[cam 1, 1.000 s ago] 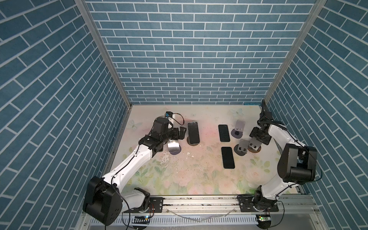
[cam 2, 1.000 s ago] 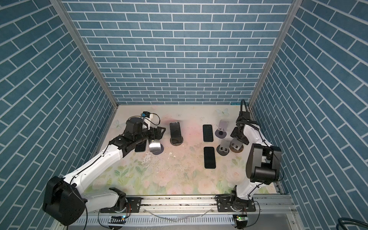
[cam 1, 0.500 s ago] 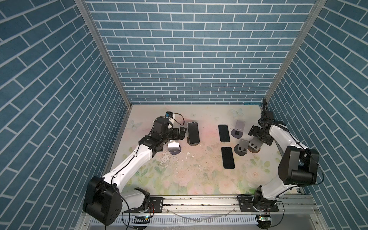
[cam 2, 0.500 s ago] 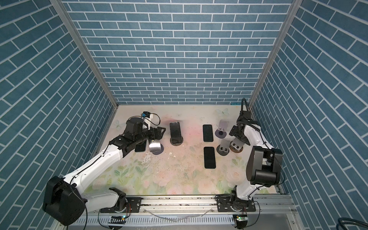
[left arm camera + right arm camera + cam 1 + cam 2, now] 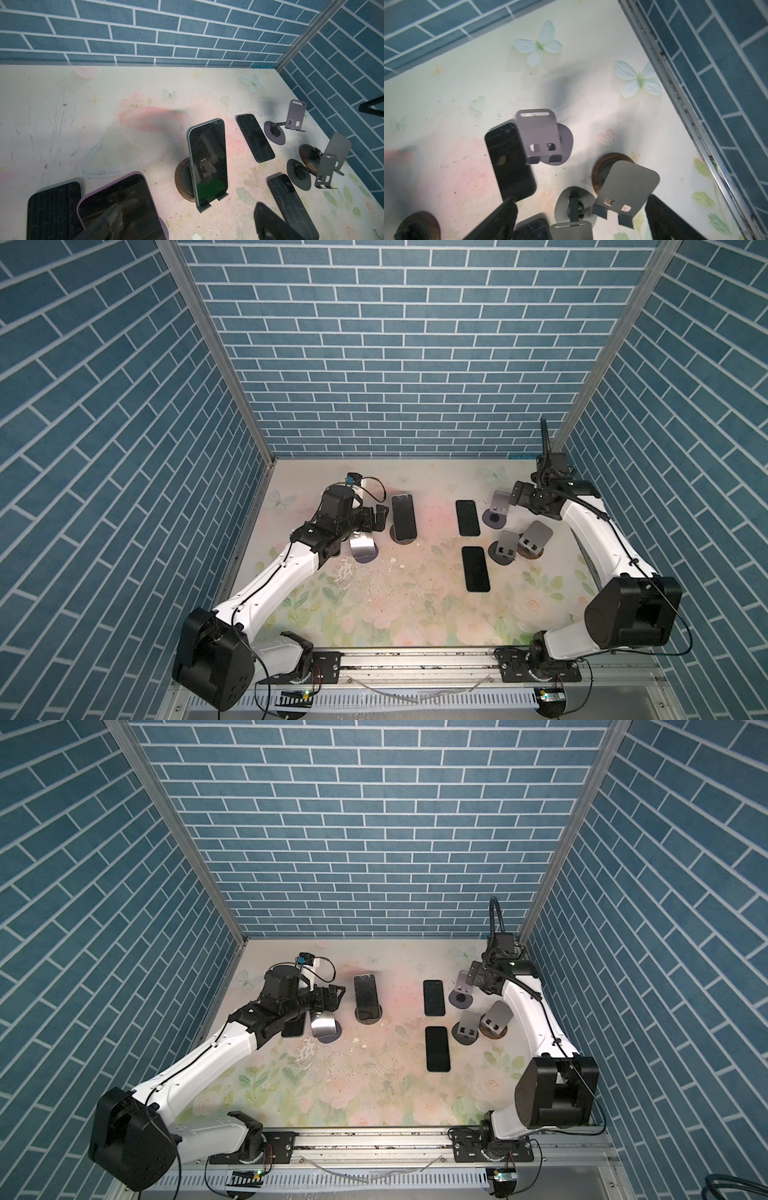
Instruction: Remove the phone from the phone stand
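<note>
The left arm holds its jaws open just beside the phone propped on its stand.

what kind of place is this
Probably a robot test cell, not a real room: printed blue brick panels on metal posts, two arms bolted to a front rail, and a floral tabletop staged with phones and stands.

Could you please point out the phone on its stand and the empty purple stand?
phone (image 5: 207, 160), left wrist view, middle of its screen.
purple stand (image 5: 296, 113), left wrist view, middle of its back plate.
</note>
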Motion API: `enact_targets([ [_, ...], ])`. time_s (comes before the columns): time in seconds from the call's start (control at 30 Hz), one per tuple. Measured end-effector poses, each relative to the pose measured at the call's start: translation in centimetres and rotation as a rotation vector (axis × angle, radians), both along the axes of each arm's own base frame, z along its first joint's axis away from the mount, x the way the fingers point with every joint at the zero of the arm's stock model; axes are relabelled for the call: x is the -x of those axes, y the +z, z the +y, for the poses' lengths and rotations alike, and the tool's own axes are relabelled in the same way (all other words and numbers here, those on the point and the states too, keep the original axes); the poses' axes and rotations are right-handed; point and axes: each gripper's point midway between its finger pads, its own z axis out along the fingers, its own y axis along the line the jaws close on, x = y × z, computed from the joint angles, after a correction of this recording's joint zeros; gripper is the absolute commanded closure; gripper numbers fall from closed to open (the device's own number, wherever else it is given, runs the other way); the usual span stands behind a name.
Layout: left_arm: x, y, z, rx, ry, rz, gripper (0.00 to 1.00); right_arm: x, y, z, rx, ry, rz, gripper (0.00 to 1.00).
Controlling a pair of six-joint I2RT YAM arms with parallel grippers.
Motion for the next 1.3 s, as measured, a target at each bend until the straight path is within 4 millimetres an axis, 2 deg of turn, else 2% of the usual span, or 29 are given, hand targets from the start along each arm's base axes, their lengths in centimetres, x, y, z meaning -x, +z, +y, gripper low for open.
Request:
enact_targets([
  [0.17, -0.2, 0.5, 0.3, -0.012, 0.014, -0.006, 0.0, -0.2, 0.8, 3.2, 0.007, 0.093, -0.019, 0.03],
  [0.33, -0.3, 0.7, 1.0, -0.043, 0.053, 0.001, 0.0, -0.7, 0.4, 7.0, 0.011, 0.188, -0.018, 0.03],
  [0.5, -0.4, 0.6, 2.2, -0.085, 0.111, 0.021, 0.0, -1.6, -1.2, 11.8, 0.014, 0.297, -0.009, 0.03],
  [0.8, -0.2, -0.8, 4.0, -0.148, 0.194, 0.068, 0.0, -1.5, -4.6, 20.1, 0.018, 0.477, 0.011, 0.03],
  [1.03, -0.2, -0.8, 4.2, -0.149, 0.212, 0.066, 0.0, -1.5, -3.5, 25.9, -0.009, 0.59, -0.049, 0.02],
  [1.3, -0.2, -0.3, 4.9, -0.161, 0.239, 0.045, 0.0, -1.3, -2.5, 30.2, -0.037, 0.684, -0.078, 0.01],
])
